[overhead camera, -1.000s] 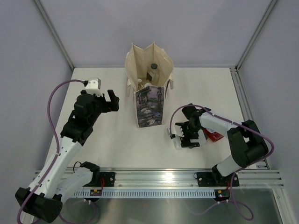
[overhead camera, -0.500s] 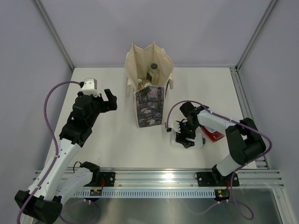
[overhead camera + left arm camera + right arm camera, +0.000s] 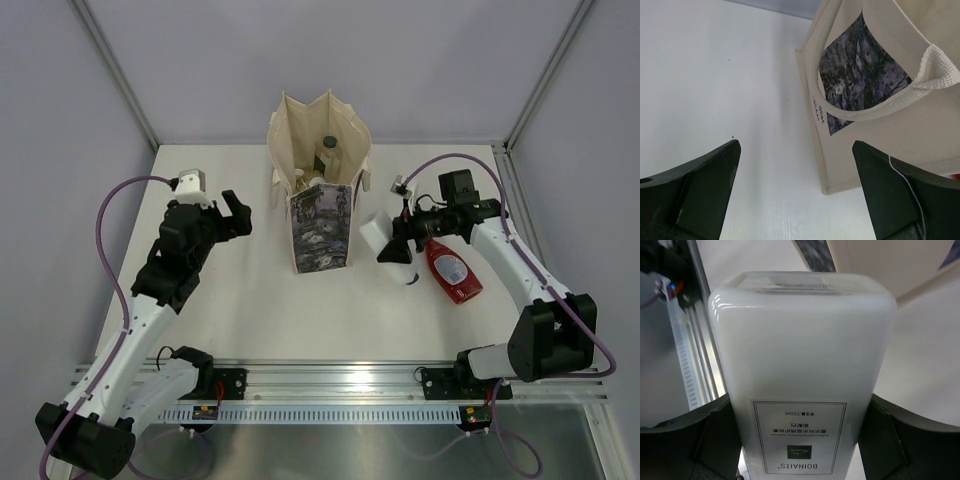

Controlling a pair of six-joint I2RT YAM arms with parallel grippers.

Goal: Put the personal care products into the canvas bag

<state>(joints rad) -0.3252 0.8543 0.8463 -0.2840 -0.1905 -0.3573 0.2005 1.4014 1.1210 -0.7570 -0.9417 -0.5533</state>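
Observation:
The canvas bag (image 3: 318, 170) stands upright at the back centre, its painting print facing front; a clear bottle with black cap (image 3: 329, 147) and other products show inside. The bag's printed corner also shows in the left wrist view (image 3: 865, 95). My right gripper (image 3: 397, 245) is shut on the white rectangular bottle (image 3: 385, 240) and holds it lifted just right of the bag; its label shows in the right wrist view (image 3: 800, 375). The flat red bottle (image 3: 452, 270) lies on the table under the right arm. My left gripper (image 3: 236, 215) is open and empty, left of the bag.
The white table (image 3: 250, 300) ends at a metal rail (image 3: 340, 385) along the near edge. Grey walls with metal posts (image 3: 115, 75) close in the back and sides.
My right gripper has lifted the white rectangular bottle off the table and carried it up and back toward the bag, uncovering the red bottle. The left arm has barely moved.

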